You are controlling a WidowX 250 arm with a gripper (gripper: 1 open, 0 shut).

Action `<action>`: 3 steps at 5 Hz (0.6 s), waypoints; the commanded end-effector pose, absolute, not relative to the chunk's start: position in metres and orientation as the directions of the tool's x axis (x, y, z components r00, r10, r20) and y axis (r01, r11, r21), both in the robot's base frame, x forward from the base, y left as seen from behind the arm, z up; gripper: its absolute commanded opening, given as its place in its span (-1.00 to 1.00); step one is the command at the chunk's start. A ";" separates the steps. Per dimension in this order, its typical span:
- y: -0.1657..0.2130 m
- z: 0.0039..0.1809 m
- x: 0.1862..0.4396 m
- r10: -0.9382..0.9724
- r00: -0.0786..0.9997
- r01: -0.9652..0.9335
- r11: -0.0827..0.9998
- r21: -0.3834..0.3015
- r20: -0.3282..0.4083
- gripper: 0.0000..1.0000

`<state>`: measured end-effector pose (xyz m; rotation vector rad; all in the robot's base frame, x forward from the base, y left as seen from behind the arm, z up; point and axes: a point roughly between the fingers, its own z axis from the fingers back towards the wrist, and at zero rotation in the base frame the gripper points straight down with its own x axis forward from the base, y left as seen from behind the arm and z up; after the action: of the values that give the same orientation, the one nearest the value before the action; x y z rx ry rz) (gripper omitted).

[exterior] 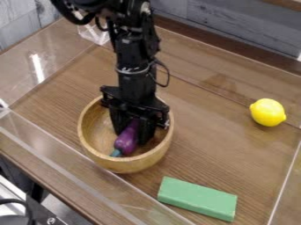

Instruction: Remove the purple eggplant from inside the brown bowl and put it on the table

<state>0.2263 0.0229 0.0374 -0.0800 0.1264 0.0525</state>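
From my seat I saw the arm (132, 53) reaching straight down from the upper left of the frame into the bowl (97, 148), which sat left of centre on the table (223, 149). The gripper (132, 134) was inside the bowl's rim, pointing down, its black fingers (150, 127) pinched in on the eggplant (127, 138). I read that as a closed grip on the eggplant, the purple body showing between the fingers. The eggplant was tilted, its upper end tucked up among the fingers and its teal stem end (115, 152) low, toward the bowl's near left wall. Whether the stem end touched the wood I could not tell from this view. The eggplant was inside the bowl, below the rim line.

Off at the right edge of the frame the lemon (268, 112) lay on the table, well apart from the bowl. In the lower middle of the frame the green block (198, 198) lay flat near the front wall, just beyond the bowl's near right side but not touching it. The clear walls (47, 66) ran along the table's edges, catching some glare in the upper left. A cable (91, 33) looped beside the arm's upper part.
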 end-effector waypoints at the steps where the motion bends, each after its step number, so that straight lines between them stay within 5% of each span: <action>1: 0.018 0.062 0.241 0.054 0.997 -0.058 0.995 -0.087 -0.047 -1.00; 3: 0.006 0.078 0.248 0.064 0.998 -0.067 0.991 -0.119 -0.024 -1.00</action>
<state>0.2375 0.0061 0.0610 -0.1247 0.0918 0.0731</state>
